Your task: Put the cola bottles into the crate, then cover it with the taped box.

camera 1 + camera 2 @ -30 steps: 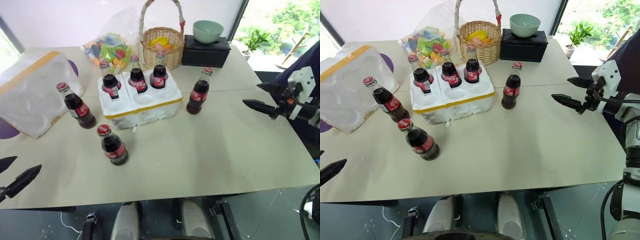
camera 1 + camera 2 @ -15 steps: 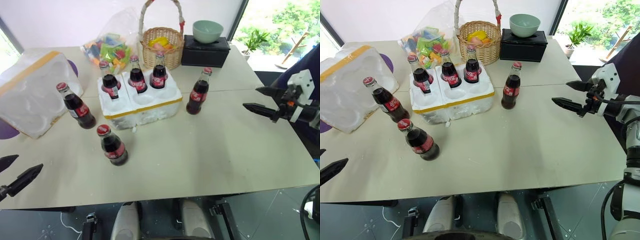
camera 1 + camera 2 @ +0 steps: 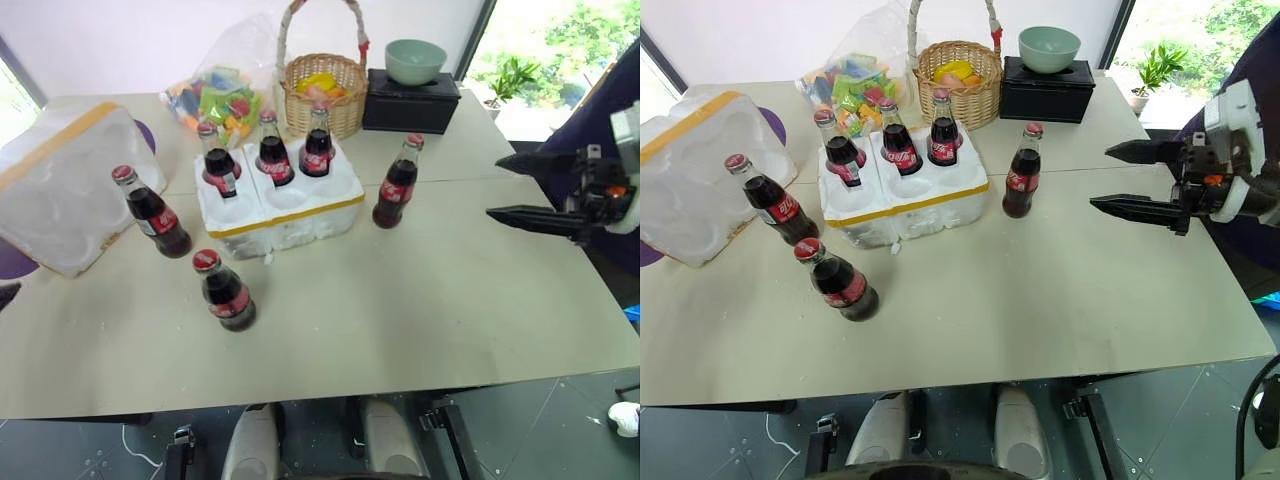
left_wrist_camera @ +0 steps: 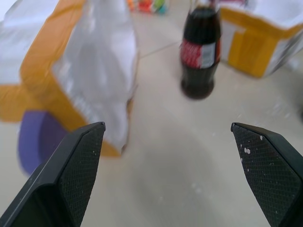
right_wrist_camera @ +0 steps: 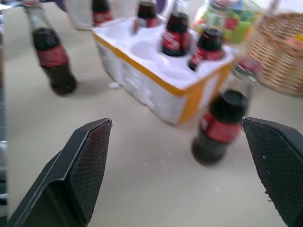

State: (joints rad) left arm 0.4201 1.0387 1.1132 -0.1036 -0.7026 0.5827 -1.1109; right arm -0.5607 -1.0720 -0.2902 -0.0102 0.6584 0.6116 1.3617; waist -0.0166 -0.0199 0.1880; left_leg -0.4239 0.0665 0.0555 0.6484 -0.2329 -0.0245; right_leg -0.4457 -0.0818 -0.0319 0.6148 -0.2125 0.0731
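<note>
Three cola bottles (image 3: pixel 270 150) stand in the back wells of the crate (image 3: pixel 285 210) at upper centre, three more stand on the table (image 3: pixel 420 300) around it, the taped box (image 3: pixel 60 190) lies far left, and both the right gripper (image 3: pixel 510 188) and left gripper (image 4: pixel 165 137) gape wide, empty.

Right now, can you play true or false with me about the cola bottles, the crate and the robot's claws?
1. Three bottles stand in the crate. True.
2. All six wells are full. False: the three front wells are empty.
3. The right claw grips a bottle. False: it is open and holds nothing.
4. One bottle stands on the table between the crate and the right claw. True.
5. The taped box covers the crate. False: it lies on the table beside it.
</note>
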